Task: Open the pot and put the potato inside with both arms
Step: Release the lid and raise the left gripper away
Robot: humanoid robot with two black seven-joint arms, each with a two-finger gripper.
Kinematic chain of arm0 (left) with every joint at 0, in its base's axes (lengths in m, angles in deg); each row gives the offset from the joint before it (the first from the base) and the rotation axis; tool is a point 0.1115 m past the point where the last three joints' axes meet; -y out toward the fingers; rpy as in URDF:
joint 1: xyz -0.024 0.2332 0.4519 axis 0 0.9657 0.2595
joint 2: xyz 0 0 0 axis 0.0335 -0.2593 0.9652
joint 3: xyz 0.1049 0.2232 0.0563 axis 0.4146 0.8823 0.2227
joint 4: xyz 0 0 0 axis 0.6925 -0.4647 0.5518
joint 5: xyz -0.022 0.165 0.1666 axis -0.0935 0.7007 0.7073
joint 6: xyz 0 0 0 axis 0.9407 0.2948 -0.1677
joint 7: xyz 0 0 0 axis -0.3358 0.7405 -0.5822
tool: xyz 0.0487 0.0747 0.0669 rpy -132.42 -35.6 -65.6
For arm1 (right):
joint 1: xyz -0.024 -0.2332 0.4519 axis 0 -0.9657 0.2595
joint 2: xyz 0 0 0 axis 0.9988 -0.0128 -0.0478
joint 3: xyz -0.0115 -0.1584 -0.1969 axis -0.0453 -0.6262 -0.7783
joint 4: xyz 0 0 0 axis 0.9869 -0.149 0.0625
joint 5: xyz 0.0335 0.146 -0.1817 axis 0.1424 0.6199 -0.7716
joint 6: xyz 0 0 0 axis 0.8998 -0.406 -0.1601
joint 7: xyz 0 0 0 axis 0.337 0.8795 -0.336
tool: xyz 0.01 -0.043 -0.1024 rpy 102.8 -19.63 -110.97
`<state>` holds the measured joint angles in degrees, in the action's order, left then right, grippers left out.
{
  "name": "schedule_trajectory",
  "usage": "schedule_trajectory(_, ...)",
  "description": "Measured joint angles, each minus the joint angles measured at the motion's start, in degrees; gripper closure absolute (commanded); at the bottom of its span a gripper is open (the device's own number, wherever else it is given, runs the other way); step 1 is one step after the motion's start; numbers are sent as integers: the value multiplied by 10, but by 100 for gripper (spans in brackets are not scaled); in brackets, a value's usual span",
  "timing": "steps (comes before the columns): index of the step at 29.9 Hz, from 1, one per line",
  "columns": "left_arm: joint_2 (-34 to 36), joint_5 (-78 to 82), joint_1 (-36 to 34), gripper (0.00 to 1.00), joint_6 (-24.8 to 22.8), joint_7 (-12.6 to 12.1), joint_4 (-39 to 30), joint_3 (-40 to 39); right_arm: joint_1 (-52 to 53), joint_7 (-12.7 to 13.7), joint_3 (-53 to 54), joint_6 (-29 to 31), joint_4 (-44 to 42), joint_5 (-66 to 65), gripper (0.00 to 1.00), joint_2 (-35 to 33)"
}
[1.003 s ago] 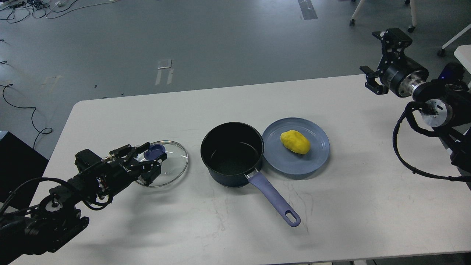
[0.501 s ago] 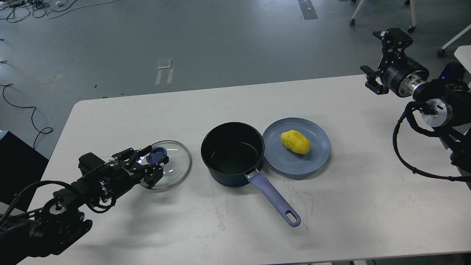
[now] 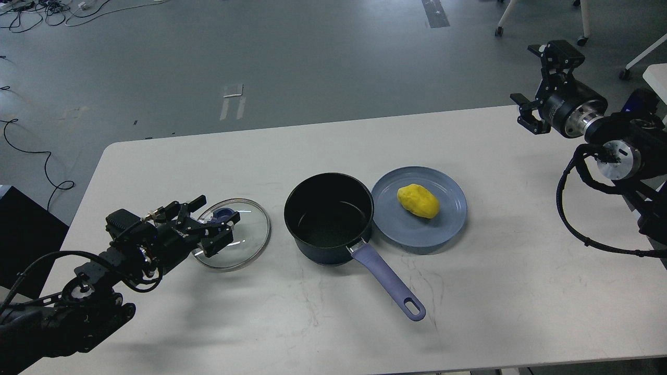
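The dark navy pot (image 3: 329,216) stands open in the middle of the table, its lavender-blue handle (image 3: 388,281) pointing toward me and to the right. Its glass lid (image 3: 245,239) lies flat on the table left of the pot, blue knob (image 3: 224,213) up. My left gripper (image 3: 216,217) hovers at the lid's left side with its fingers spread around the knob, not closed on it. The yellow potato (image 3: 418,200) lies on a light-blue plate (image 3: 443,229) right of the pot. My right gripper (image 3: 527,75) is open and empty, high above the table's far right corner.
The white table (image 3: 156,172) carries the pot, the lid and the plate close together at its middle. Beyond its far edge is grey floor with cables (image 3: 31,151) at the left and chair legs (image 3: 583,31) at the back right.
The lid has shifted slightly right and settled flat on the table. My left gripper's fingers have spread apart and let go of the knob. The right arm has not moved.
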<state>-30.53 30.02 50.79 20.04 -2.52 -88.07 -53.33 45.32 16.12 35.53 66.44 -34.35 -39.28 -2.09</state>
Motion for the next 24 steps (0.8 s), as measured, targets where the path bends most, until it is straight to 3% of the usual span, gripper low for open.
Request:
schedule_trajectory(15, 30, -101, -45, 2, 0, 0, -67, -4, 4, -2, -2, 0, 1, -2, 0, 0)
schedule_trajectory(21, 32, -259, -96, 2, -4, 0, -67, -6, 4, -2, -2, 0, 2, -2, 0, -1)
schedule_trajectory(24, 32, -354, -123, 2, -39, 0, -67, -9, 4, -2, -2, 1, 3, -3, 0, -1)
